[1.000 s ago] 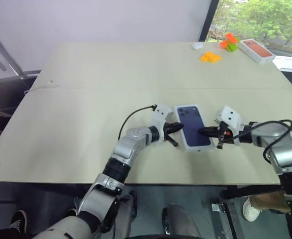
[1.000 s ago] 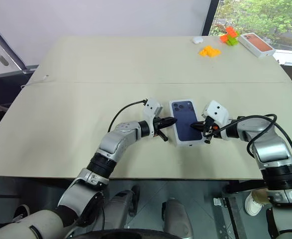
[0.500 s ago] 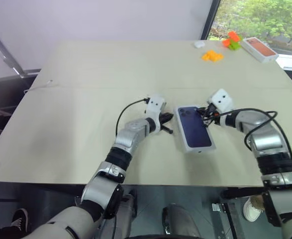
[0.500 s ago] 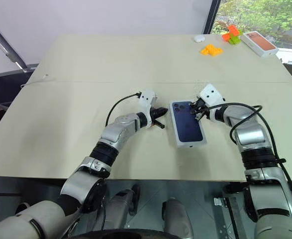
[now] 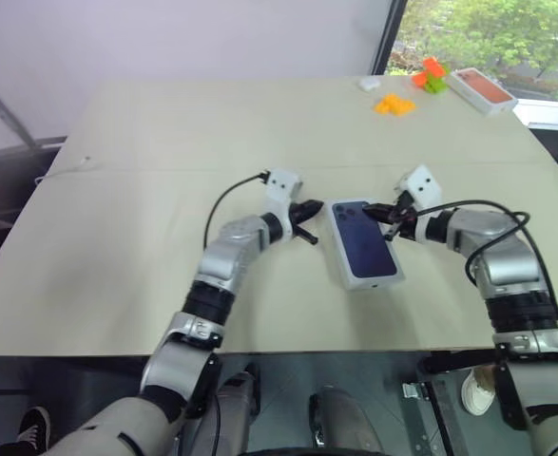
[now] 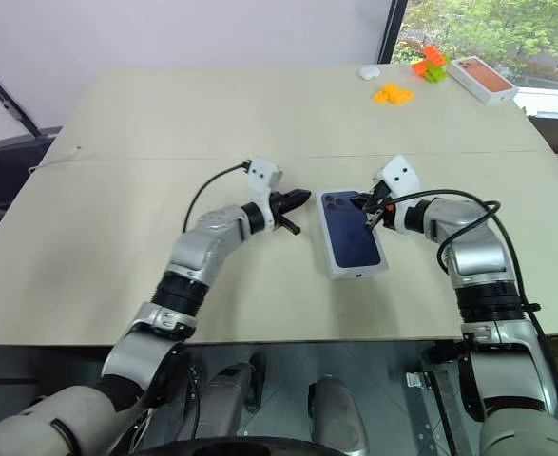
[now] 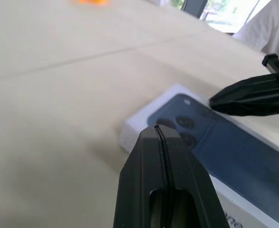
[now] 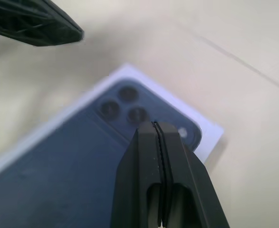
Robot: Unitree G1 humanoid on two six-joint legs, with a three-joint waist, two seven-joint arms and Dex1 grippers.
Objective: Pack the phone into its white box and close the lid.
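The white box [image 5: 375, 282] lies flat on the table between my two grippers. The phone [image 5: 364, 242] shows face-up inside its white rim: a navy back with the camera cluster [image 8: 122, 103] at the far end. I cannot tell whether a lid is on. My left gripper [image 5: 317, 205] is shut and empty, level, a short gap to the left of the box's far left corner. My right gripper [image 5: 365, 211] is shut and empty, its tip just over the camera end of the phone [image 7: 225, 142]. Whether it touches is unclear.
At the far right of the table are orange blocks [image 5: 394, 104], an orange and green cluster [image 5: 429, 76], a small white object [image 5: 368, 84] and a white box with an orange-red top [image 5: 483, 90]. A thin cable [image 5: 69, 166] lies at the left edge.
My left gripper has backed away leftward and upward from the box's left side. My right gripper has gone from the box's right edge forward to its camera end. The head camera shifted.
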